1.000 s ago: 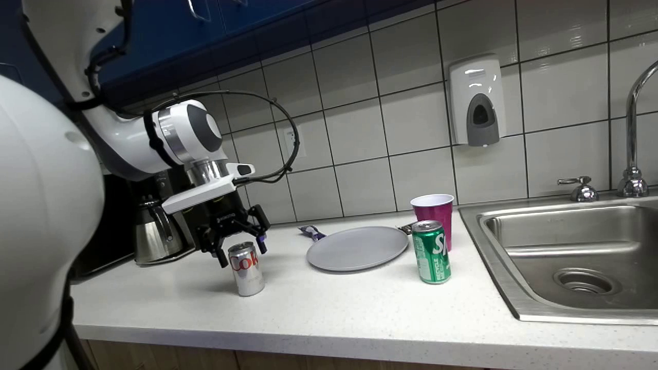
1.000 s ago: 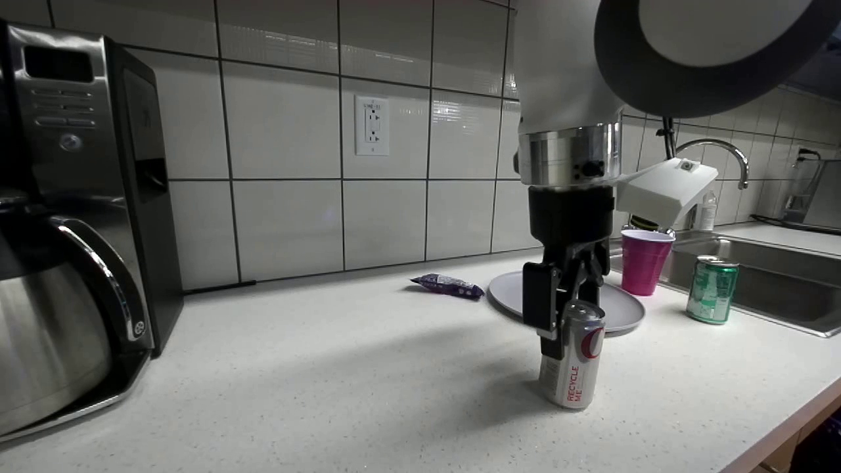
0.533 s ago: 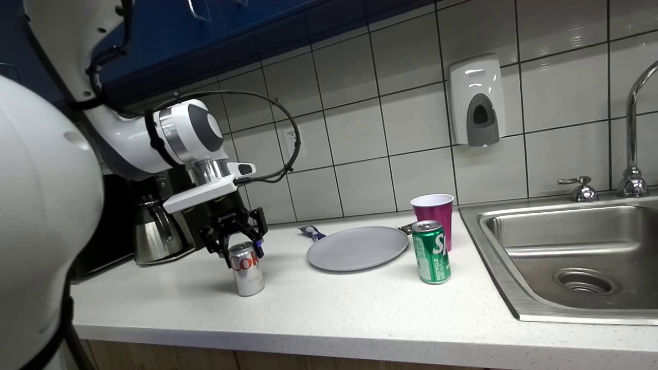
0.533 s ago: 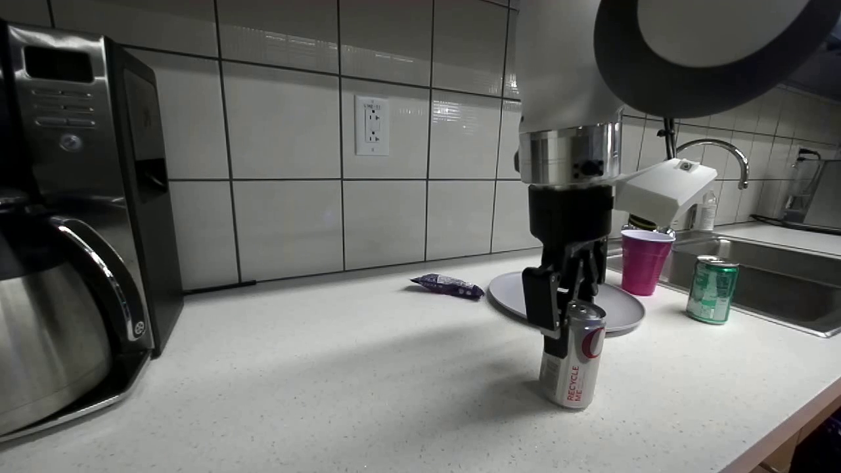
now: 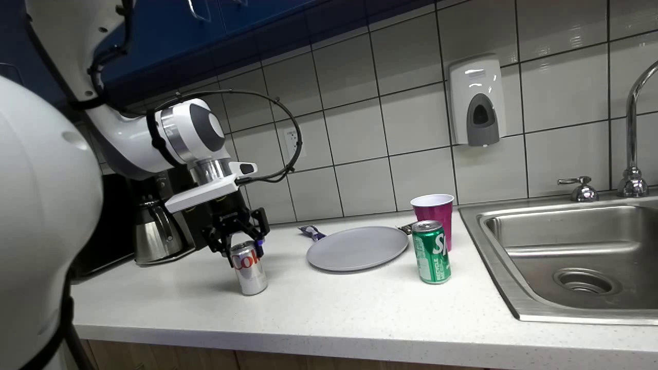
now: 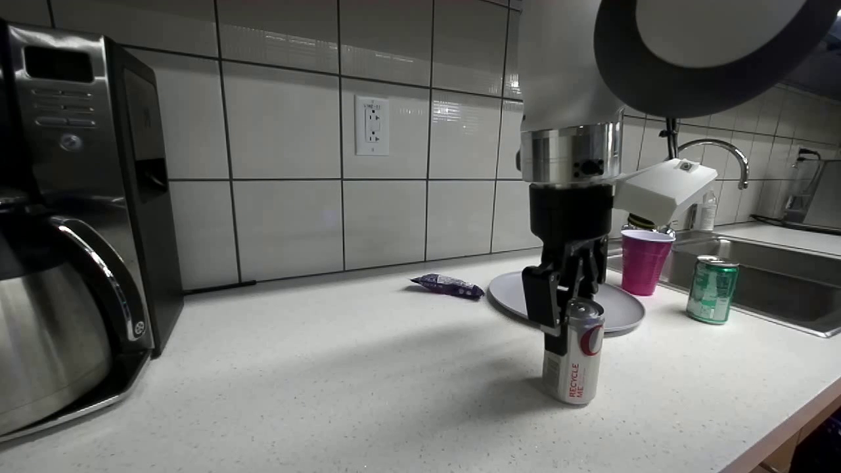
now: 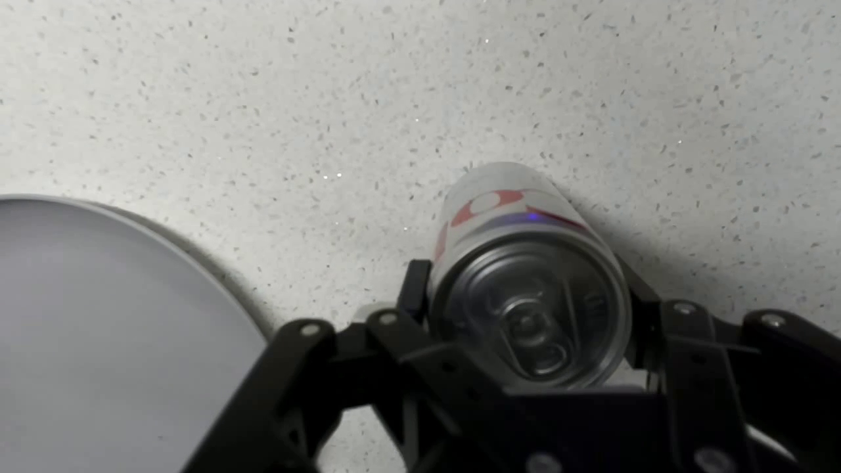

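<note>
A silver cola can with red lettering (image 5: 252, 280) stands nearly upright at or just above the white counter; I cannot tell whether its base touches. It also shows in the other exterior picture (image 6: 583, 378) and in the wrist view (image 7: 502, 180), top toward the camera. My black gripper (image 5: 245, 255) is shut on the can's upper part, one finger on each side, as the wrist view (image 7: 525, 295) shows. In an exterior view (image 6: 566, 332) the far finger is hidden behind the can. A grey plate (image 5: 358, 249) lies beside the can; its rim shows in the wrist view (image 7: 217, 295).
A green can (image 5: 431, 257) and a magenta cup (image 5: 434, 209) stand between the plate and the sink (image 5: 497, 264). A purple wrapper (image 6: 448, 286) lies behind the plate, near the tiled wall. A coffee maker (image 6: 72, 164) stands on the counter. A soap dispenser (image 5: 475, 97) hangs on the wall.
The fingers have closed from around the can onto its sides. Since half a second ago, the can and gripper have shifted very slightly, and the can sits a touch higher in both exterior views.
</note>
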`<control>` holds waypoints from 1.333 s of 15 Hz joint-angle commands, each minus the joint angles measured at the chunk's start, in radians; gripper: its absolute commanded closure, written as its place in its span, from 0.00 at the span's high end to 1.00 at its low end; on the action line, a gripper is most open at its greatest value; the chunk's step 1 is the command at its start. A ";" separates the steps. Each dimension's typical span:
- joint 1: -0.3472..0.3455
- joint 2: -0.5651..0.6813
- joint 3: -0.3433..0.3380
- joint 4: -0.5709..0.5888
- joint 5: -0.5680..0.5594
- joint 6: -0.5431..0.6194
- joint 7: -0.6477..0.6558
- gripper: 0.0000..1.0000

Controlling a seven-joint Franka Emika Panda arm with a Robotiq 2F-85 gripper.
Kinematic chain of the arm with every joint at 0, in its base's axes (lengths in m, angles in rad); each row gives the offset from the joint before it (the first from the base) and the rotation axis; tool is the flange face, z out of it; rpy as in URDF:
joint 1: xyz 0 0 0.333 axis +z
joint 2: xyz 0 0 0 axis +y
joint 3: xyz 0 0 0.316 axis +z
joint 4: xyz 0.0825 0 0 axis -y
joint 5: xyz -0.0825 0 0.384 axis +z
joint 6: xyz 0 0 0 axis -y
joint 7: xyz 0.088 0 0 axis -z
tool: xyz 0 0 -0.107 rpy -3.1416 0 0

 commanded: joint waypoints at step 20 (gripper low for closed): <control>-0.113 -0.079 -0.050 0.095 -0.021 -0.028 -0.135 0.40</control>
